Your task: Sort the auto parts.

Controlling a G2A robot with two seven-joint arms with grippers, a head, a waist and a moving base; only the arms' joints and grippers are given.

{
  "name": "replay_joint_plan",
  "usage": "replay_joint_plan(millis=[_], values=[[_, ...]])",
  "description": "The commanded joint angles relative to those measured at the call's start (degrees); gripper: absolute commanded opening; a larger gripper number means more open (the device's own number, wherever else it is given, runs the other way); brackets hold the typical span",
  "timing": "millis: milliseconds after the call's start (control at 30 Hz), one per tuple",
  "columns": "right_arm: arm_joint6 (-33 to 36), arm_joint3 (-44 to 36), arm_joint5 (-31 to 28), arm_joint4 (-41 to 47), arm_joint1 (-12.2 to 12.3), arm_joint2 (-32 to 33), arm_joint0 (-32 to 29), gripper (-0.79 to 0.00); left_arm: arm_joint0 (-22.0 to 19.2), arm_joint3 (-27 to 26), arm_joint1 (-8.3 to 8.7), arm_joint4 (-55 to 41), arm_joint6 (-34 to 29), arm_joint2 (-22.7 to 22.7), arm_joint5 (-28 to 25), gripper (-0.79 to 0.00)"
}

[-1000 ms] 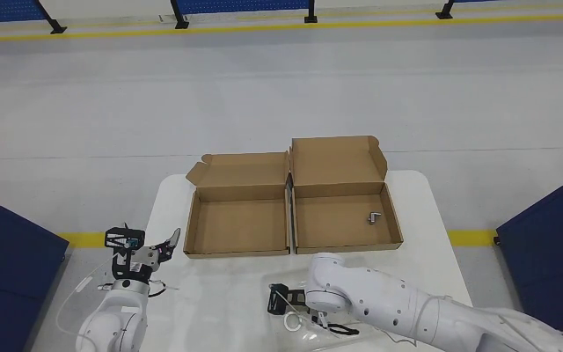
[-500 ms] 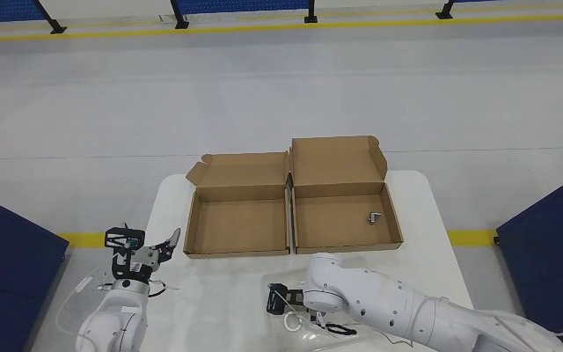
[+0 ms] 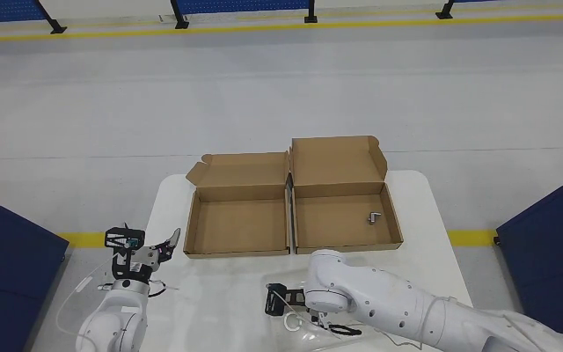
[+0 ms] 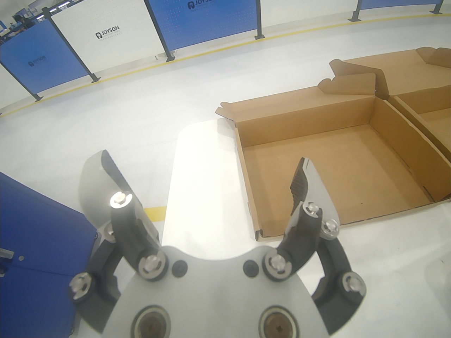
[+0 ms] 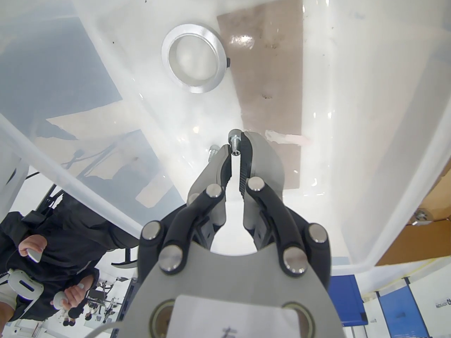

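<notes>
Since the loose parts wait in a clear plastic bin [image 3: 297, 333] at the lower centre of the top view, the right gripper [image 3: 274, 301] hangs there beside a metal ring [image 3: 291, 322]. Two open cardboard boxes stand side by side in the middle of the frame as sorting targets. The left box [image 3: 237, 227] has a bare floor. The right box [image 3: 334, 220] already holds one small metal fitting [image 3: 375, 217] near its right wall, which suggests each box takes its own kind of part. At lower left, by the edge of the white table [image 3: 220, 295], the left gripper [image 3: 148, 244] sits clear of the boxes, probably to leave the other arm room.

From the left wrist, the left gripper [image 4: 205, 160] has its fingers spread wide with nothing between them. It is aimed across the table toward the empty left box [image 4: 334, 163], with the right box [image 4: 433, 117] beyond.

From the right wrist, the right gripper [image 5: 235, 150] is clenched on a small bolt [image 5: 235, 140], pinched at the very fingertips with one end poking past them. Such a shallow grip suits a tiny part taken off a bin floor. The ring [image 5: 193, 58] lies flat on that floor, well apart from the bolt and untouched. A second bolt-like shape beside one finger may be a reflection; that cannot be settled.
</notes>
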Motion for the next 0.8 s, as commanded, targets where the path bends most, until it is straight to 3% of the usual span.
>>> replay_joint_plan(millis=[0,133,233,600,767], values=[[0.00,0.00,0.00,0.00,0.00,0.00,0.00,-0.785,0.00,0.00,0.00,0.00,0.00,0.00,0.00,0.000],[-3.66,0.72,0.27,1.30,0.57,2.29,-0.55,-0.785,0.00,0.00,0.00,0.00,0.00,0.00,0.00,0.000],[-4.39,0.61,-1.25,5.59,2.52,7.13,-1.48,-0.785,0.00,0.00,0.00,0.00,0.00,0.00,0.00,0.000],[-9.61,-4.65,-12.49,24.92,13.82,34.20,-17.68,-0.785,0.00,0.00,0.00,0.00,0.00,0.00,0.00,0.000],[-10.30,-4.80,-13.18,26.19,14.35,35.66,-18.69,-0.785,0.00,0.00,0.00,0.00,0.00,0.00,0.00,0.000]])
